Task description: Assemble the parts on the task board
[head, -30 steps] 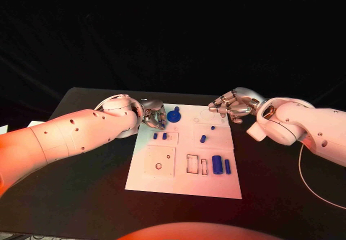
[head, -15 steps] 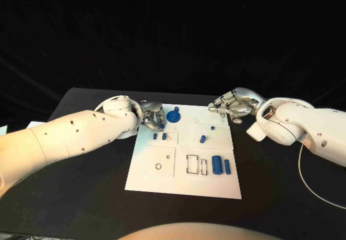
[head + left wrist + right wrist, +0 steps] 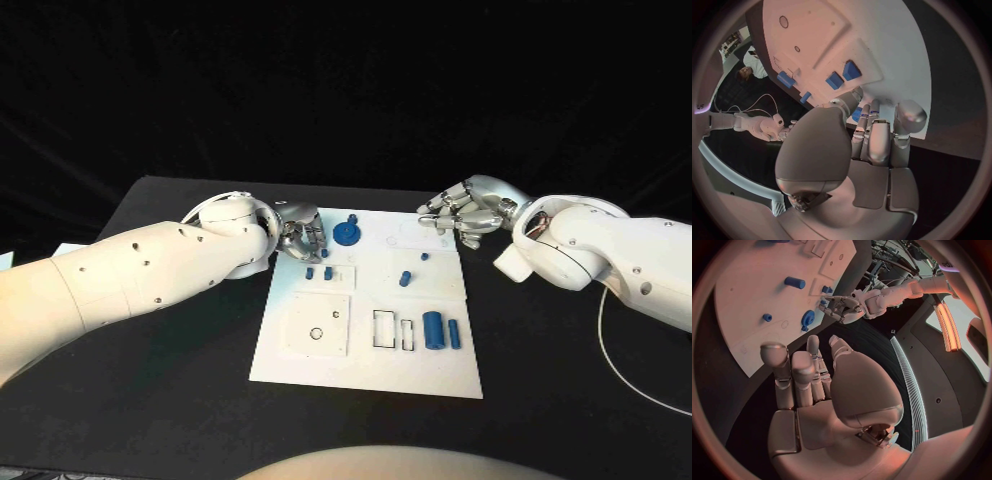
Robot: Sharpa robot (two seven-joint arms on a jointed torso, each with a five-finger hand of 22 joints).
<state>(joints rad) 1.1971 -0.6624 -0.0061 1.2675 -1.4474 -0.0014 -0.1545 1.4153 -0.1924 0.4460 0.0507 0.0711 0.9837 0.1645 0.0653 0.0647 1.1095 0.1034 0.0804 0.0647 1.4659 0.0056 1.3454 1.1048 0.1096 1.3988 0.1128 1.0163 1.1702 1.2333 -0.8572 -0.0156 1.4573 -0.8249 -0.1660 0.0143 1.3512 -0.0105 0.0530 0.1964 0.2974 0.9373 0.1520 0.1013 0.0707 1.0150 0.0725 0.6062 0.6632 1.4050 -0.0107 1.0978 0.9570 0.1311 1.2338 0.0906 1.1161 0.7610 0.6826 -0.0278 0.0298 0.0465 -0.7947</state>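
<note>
The left hand (image 3: 299, 238), fingers curled, maybe pinching a small blue part (image 3: 857, 114) though I cannot tell, should open and go slowly back to the left, while the right hand (image 3: 462, 214) stays loosely open and empty above the board (image 3: 368, 375).

Left hand (image 3: 300, 238) and right hand (image 3: 463, 215) hover apart — fingers loosely curled (both holding nothing).

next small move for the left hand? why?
Probably open the left robot hand a little and ease it back from the round blue part. That hand hovers at the task board's far left corner right beside the part, apparently holding nothing; the right robot hand sits at the far right edge, apparently empty.
</note>
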